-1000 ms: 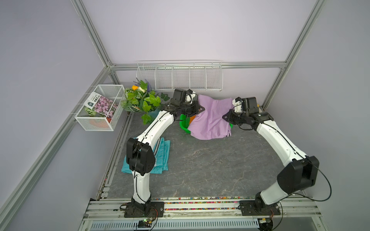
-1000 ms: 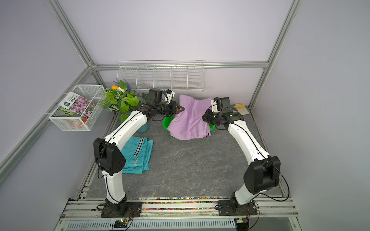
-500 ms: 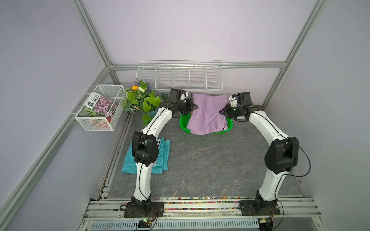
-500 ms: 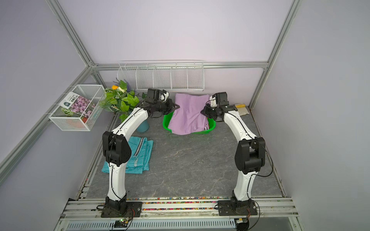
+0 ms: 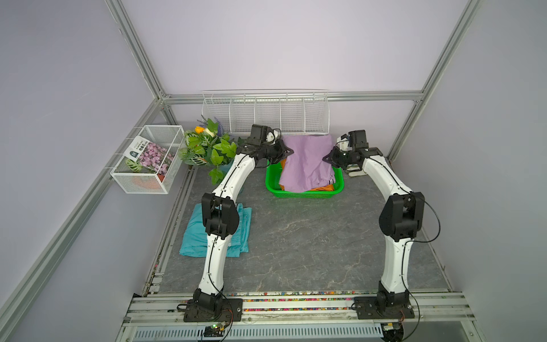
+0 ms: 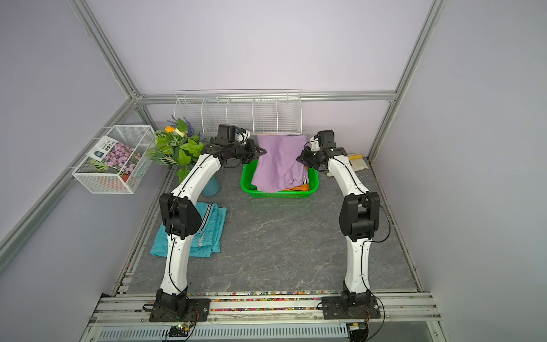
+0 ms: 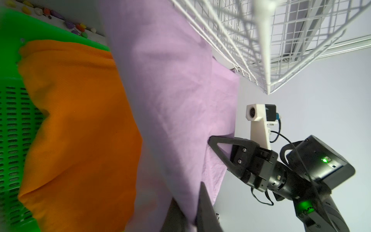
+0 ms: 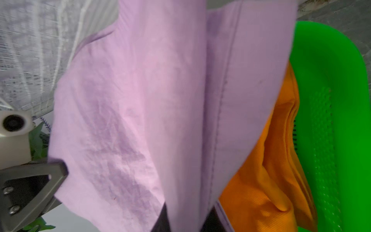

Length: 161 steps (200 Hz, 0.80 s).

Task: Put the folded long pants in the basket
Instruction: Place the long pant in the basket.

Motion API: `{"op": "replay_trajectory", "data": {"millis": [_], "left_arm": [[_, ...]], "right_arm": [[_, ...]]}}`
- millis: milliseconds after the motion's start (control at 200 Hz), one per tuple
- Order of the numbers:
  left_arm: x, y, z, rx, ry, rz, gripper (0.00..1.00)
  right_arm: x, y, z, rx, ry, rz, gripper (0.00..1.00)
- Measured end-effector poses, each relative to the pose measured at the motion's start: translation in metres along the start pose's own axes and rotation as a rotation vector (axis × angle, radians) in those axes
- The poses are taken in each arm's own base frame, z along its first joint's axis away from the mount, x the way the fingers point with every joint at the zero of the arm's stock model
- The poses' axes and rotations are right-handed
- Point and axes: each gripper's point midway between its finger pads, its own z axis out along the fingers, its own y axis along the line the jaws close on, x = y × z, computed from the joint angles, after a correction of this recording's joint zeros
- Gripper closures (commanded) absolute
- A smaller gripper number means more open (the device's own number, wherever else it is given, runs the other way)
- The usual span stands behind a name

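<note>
Now that the arms have swung them back off the near rim, the lilac pants (image 5: pixel 306 161) hang spread between your jaws, lower end in the basket (image 5: pixel 305 194) atop the orange pants (image 5: pixel 324 188). L gripper (image 5: pixel 289 151) & R gripper (image 5: pixel 325 157) each clench a side edge. Only the teal pants (image 5: pixel 194 234) stay well apart from both jaws; release is likely next.
</note>
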Motion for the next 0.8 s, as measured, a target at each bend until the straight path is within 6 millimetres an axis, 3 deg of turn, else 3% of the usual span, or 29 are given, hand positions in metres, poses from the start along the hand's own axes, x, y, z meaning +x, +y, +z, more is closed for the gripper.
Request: {"op": "replay_trajectory", "data": {"millis": [590,655,775,805], "left_arm": [[0.008,0.046,0.028,-0.102,0.008,0.074,1.0],[0.006,0.065,0.037,-0.124,-0.011,0.056,1.0],[0.005,0.145,0.056,-0.223,-0.028,-0.031,1.0],[0.005,0.15,0.06,-0.219,-0.034,-0.027,1.0]], "right_arm": [[0.014,-0.047,0.034,0.078,-0.005,0.021,1.0],[0.014,-0.048,0.035,0.082,-0.009,0.02,1.0],[0.013,-0.046,0.037,0.066,-0.011,0.014,1.0],[0.014,-0.043,0.041,0.061,-0.011,0.007,1.0]]}}
